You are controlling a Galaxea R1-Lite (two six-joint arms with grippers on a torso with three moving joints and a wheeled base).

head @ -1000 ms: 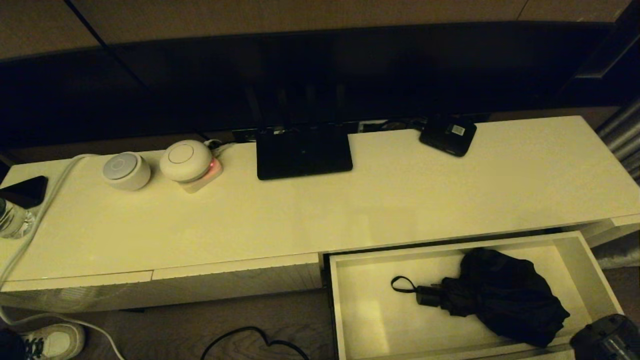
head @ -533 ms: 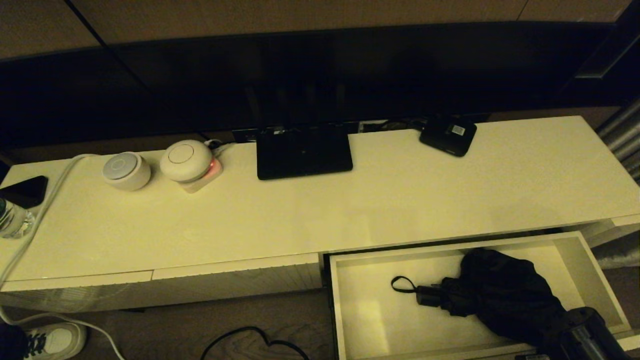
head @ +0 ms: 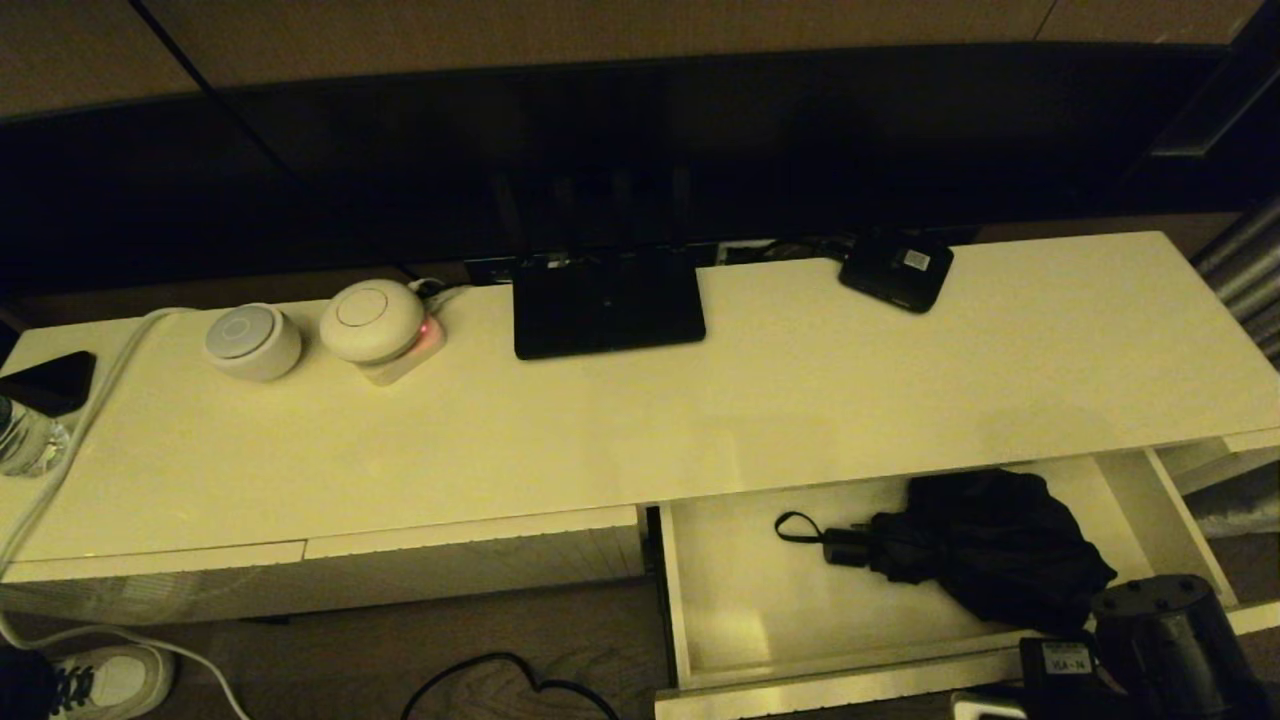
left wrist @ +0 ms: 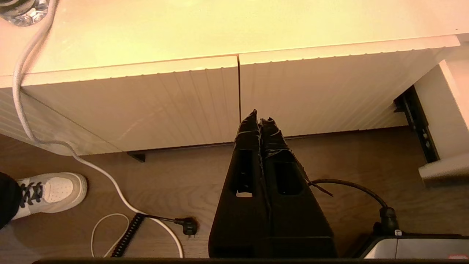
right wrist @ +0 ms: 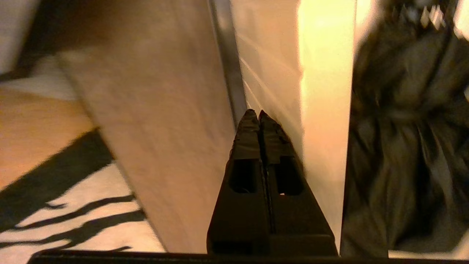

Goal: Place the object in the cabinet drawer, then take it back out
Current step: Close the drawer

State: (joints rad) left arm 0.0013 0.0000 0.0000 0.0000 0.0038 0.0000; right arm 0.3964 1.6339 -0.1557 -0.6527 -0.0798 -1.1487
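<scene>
Nearest, the right gripper (right wrist: 259, 114) has its fingers (right wrist: 249, 128) clenched together on nothing, their tips at the ribbed front panel of the cabinet drawer (head: 840, 685), on its outer face. In the head view only the right arm's dark wrist body shows, at the drawer's front right corner. Just beyond the fingers, past the front panel, the black folding umbrella (head: 990, 555) lies on the drawer's pale floor, its bunched canopy toward the arm's side and its short handle with the thin strap loop (head: 795, 525) pointing away across the drawer. The left gripper (left wrist: 259, 121) hangs parked with fingers pressed shut over the wood floor, before the closed ribbed drawer fronts. Farthest, on the cabinet's cream surface (head: 800, 400), sit a flat black router (head: 607, 305), a small black box (head: 897, 270) and two round white devices (head: 372, 320).
</scene>
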